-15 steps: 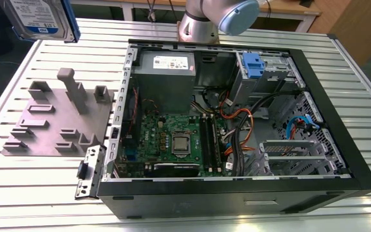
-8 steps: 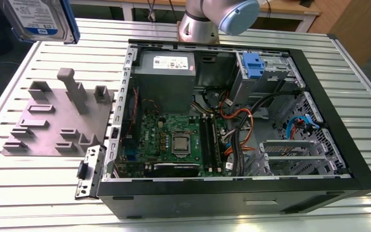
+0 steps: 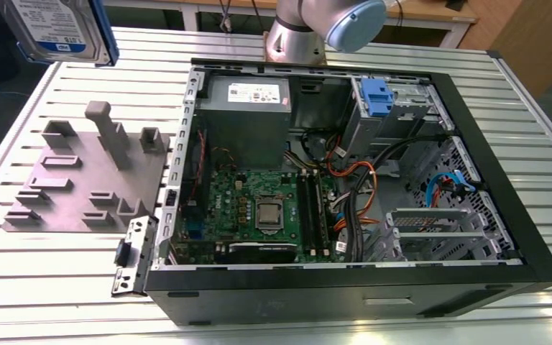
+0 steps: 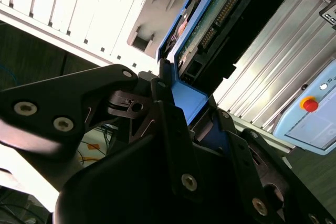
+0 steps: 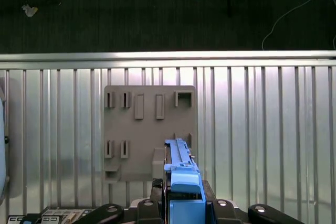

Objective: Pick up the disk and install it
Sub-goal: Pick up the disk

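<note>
Counter (image 3: 545, 144) carries open PC case (image 3: 333, 298). Disk (image 3: 55, 29) is aloft off the case's side, exterior view's left, over the grey fixture plate (image 3: 75, 194). End effector (image 5: 184, 205) clamped on its blue carrier end; disk's long axis runs straight out from it.

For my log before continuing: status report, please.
Pincer shut on the disk. Disk held above the grey fixture plate, outside the open computer case. Loose cables inside case.

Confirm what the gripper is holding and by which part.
The gripper holds the disk, clamped on one end of its blue carrier frame.
</note>
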Motion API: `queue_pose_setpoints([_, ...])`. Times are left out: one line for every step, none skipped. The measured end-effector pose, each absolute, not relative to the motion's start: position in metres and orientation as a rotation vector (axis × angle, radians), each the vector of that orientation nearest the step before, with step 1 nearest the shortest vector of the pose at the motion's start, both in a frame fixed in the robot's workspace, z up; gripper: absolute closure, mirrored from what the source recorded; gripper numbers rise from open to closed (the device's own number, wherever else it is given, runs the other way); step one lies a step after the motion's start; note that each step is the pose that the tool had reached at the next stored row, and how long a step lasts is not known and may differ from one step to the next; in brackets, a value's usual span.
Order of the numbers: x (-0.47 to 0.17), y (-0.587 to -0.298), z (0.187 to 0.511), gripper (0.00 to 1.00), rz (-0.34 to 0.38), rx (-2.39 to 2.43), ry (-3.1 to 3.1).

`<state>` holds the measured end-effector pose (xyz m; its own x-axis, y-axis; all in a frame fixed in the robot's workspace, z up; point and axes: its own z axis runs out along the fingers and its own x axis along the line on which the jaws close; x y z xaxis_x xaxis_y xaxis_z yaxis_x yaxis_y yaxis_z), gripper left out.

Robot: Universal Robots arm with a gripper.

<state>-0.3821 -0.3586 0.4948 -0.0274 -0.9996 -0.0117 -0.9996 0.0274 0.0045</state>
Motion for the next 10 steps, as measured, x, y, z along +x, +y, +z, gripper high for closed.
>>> queue_pose_setpoints([-0.3819, -0.3587, 0.4948, 0.64, 0.018, -2.187, 2.248])
queue_pose_setpoints([-0.3816, -0.3587, 0.4949, 0.64, 0.018, -2.187, 2.248])
queue_pose_setpoints([-0.3809, -0.3588, 0.4949, 0.64, 0.018, -2.187, 2.248])
queue_pose_setpoints([-0.3803, -0.359, 0.4949, 0.64, 0.018, -2.187, 2.248])
queue_pose_setpoints([-0.3802, -0.3594, 0.4948, 0.64, 0.018, -2.187, 2.248])
queue_pose_setpoints([-0.38, -0.3594, 0.4948, 0.64, 0.018, -2.187, 2.248])
queue_pose_setpoints([-0.3796, -0.3594, 0.4949, 0.64, 0.018, -2.187, 2.248])
queue_pose_setpoints([-0.3792, -0.3595, 0.4948, 0.64, 0.018, -2.187, 2.248])
queue_pose_setpoints([-0.379, -0.3596, 0.4948, 0.64, 0.018, -2.187, 2.248])
queue_pose_setpoints([-0.3787, -0.3597, 0.4948, 0.64, 0.018, -2.187, 2.248])
